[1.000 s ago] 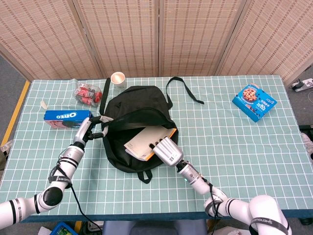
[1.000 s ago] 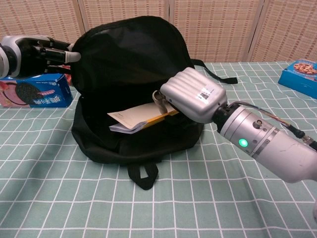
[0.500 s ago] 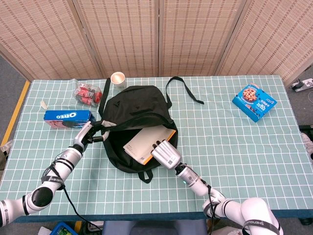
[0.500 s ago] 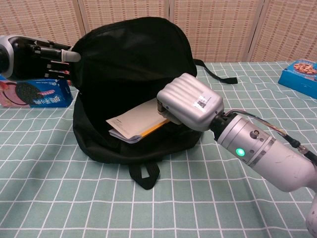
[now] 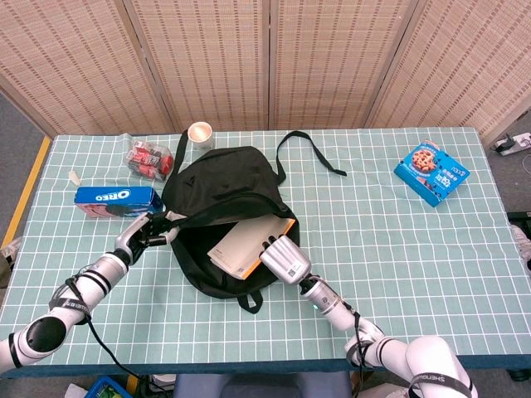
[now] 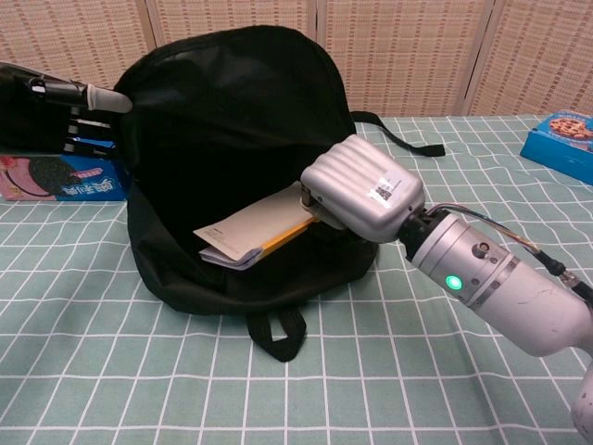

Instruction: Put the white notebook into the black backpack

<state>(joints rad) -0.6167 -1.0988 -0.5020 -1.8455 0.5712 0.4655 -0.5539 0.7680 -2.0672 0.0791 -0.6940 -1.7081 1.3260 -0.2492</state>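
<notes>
The black backpack point(image 5: 224, 186) point(image 6: 232, 130) lies on the table with its mouth facing me and held wide. My left hand point(image 5: 143, 231) point(image 6: 56, 116) grips the upper flap at its left edge and lifts it. The white notebook point(image 5: 246, 242) point(image 6: 250, 232), with a yellow edge, sits partly inside the opening, tilted. My right hand point(image 5: 284, 260) point(image 6: 361, 190) holds the notebook's near right end at the bag's mouth. The notebook's far end is hidden inside the bag.
An Oreo box point(image 5: 114, 199) point(image 6: 65, 178) lies left of the bag. A red snack pack point(image 5: 148, 157) and a paper cup point(image 5: 200, 133) stand behind it. A blue cookie box point(image 5: 431, 172) point(image 6: 561, 139) lies far right. Bag straps point(image 5: 311, 153) trail rightwards.
My left hand has pulled the bag's flap further left and nearer, shifting the whole backpack a little. The right hand stays on the notebook, which lies slightly deeper in the opening.
</notes>
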